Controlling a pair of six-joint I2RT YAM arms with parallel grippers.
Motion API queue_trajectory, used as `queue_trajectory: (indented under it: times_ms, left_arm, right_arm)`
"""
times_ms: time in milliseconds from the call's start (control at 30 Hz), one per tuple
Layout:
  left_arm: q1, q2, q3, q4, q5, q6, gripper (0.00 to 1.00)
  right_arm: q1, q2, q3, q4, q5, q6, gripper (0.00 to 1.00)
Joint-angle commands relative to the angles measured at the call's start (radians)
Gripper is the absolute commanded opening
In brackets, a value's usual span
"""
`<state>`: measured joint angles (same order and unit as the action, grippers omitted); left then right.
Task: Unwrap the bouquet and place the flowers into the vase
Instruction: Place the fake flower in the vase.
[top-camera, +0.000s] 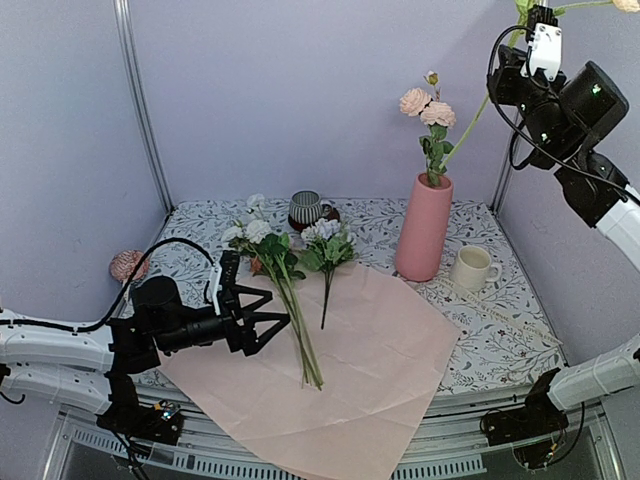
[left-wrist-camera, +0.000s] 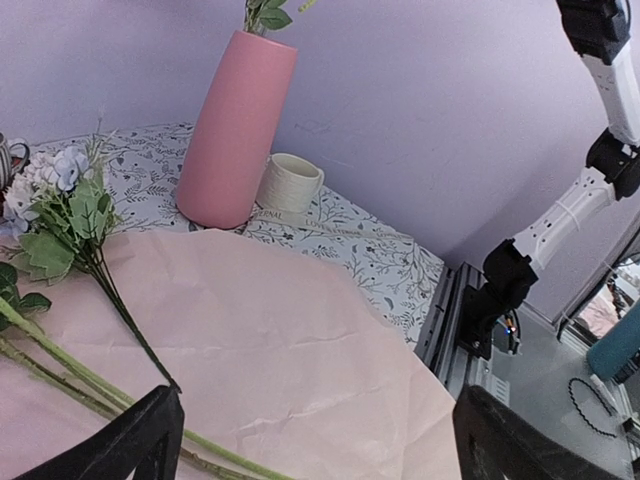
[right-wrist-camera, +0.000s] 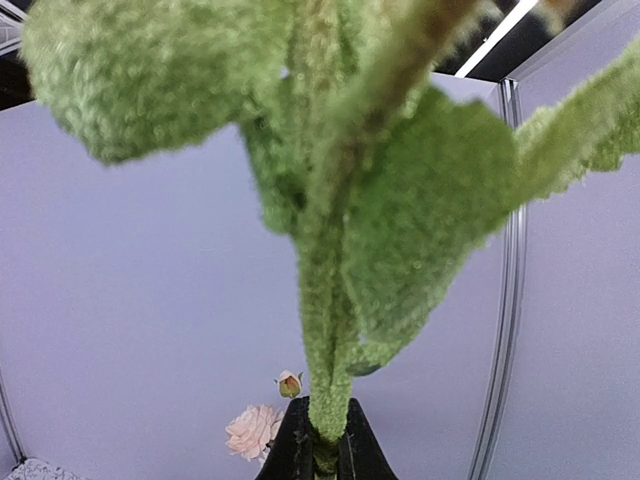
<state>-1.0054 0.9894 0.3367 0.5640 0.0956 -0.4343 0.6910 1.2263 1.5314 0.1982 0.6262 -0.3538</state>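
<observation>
Flowers (top-camera: 298, 330) on paper (top-camera: 390, 350), centre of bench (top-camera: 500, 330): prob. light, stems thin, stiff; take mid-stem. L pincer (top-camera: 270, 322) agape, empty; R pincer (top-camera: 538, 18) clamping stem (right-wrist-camera: 325, 290) above vase (top-camera: 423, 230).

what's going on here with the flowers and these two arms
The bouquet is already unwrapped: the pale pink paper lies flat on the table with two flower bunches on it. The pink vase already holds peach roses. The right gripper, high at the back right, is shut on a green flower stem that slants down toward the vase mouth. The left gripper hangs open low over the paper, beside the lying stems, holding nothing.
</observation>
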Motion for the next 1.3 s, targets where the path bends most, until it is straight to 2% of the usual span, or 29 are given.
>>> queue_trajectory:
  times_ms: [0, 600, 933, 1267]
  left_arm:
    - [0.005, -0.020, 0.020, -0.006, -0.011, 0.008, 0.96]
    - [0.005, -0.023, 0.017, -0.022, -0.032, 0.005, 0.96]
    - [0.005, -0.019, 0.013, -0.023, -0.036, 0.003, 0.96]
    - [0.005, -0.017, 0.010, -0.023, -0.036, 0.002, 0.95]
  right_arm:
    - [-0.022, 0.022, 0.036, 0.027, -0.025, -0.006, 0.02]
    - [-0.093, 0.099, -0.003, -0.025, -0.094, 0.094, 0.02]
    - [-0.132, 0.138, -0.017, -0.128, -0.167, 0.189, 0.02]
    - [-0.199, 0.144, -0.173, -0.149, -0.257, 0.331, 0.02]
